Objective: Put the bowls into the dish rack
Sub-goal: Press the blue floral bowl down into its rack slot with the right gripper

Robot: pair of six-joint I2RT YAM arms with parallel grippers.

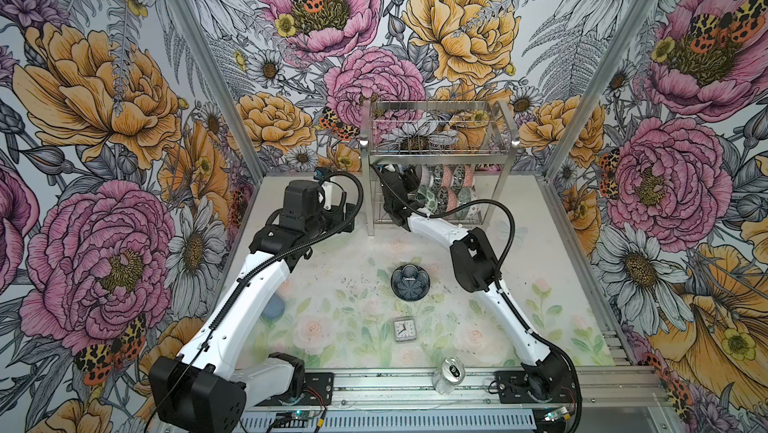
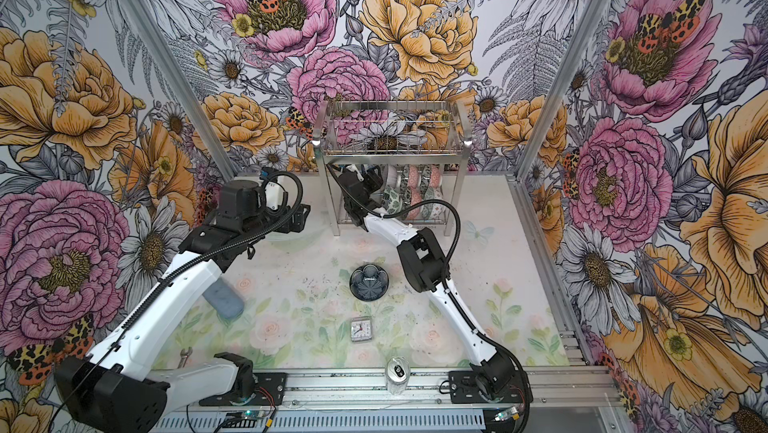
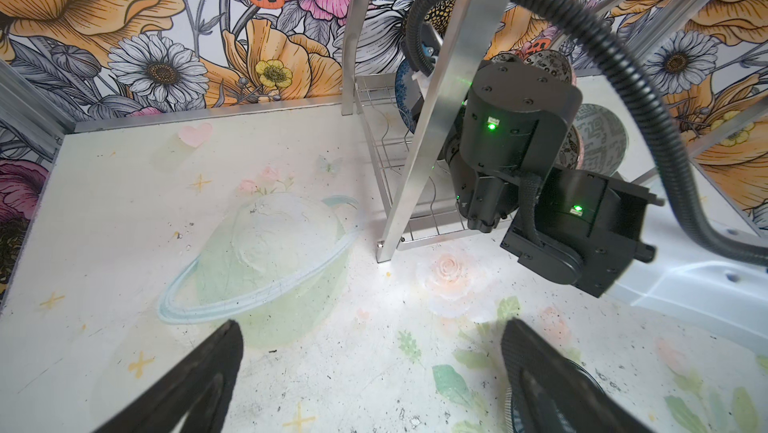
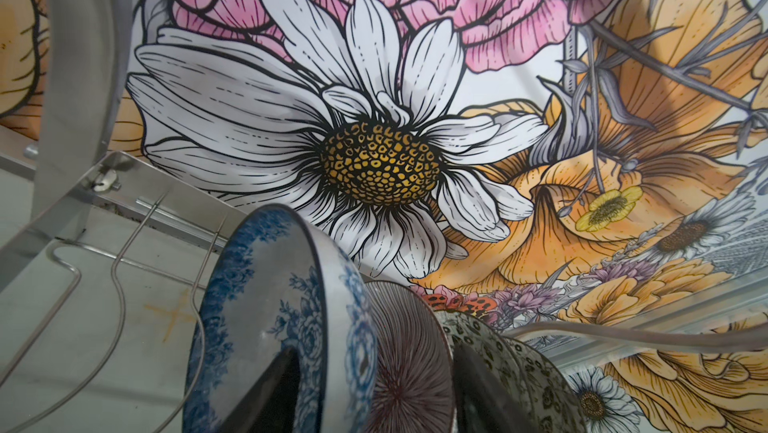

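Right gripper (image 4: 374, 352) is tucked into the dish rack's (image 1: 436, 157) lower tier, jaws parted astride the blue floral bowl (image 4: 266, 306), which stands on edge next to a pink-lined bowl (image 4: 409, 362). Left gripper (image 3: 370, 368) hangs wide open and empty. One dark blue bowl (image 1: 409, 282) sits out on the table (image 1: 340, 318).

The right gripper (image 4: 374, 352) is cut off by the wrist view's edge to 2 finger stubs, but it is open, not gripping the blue bowl (image 4: 270, 306). In the top left view the left arm (image 1: 249, 298) hides most of a grey-blue object (image 1: 273, 307), and the clock (image 1: 404, 329) is too small to read.
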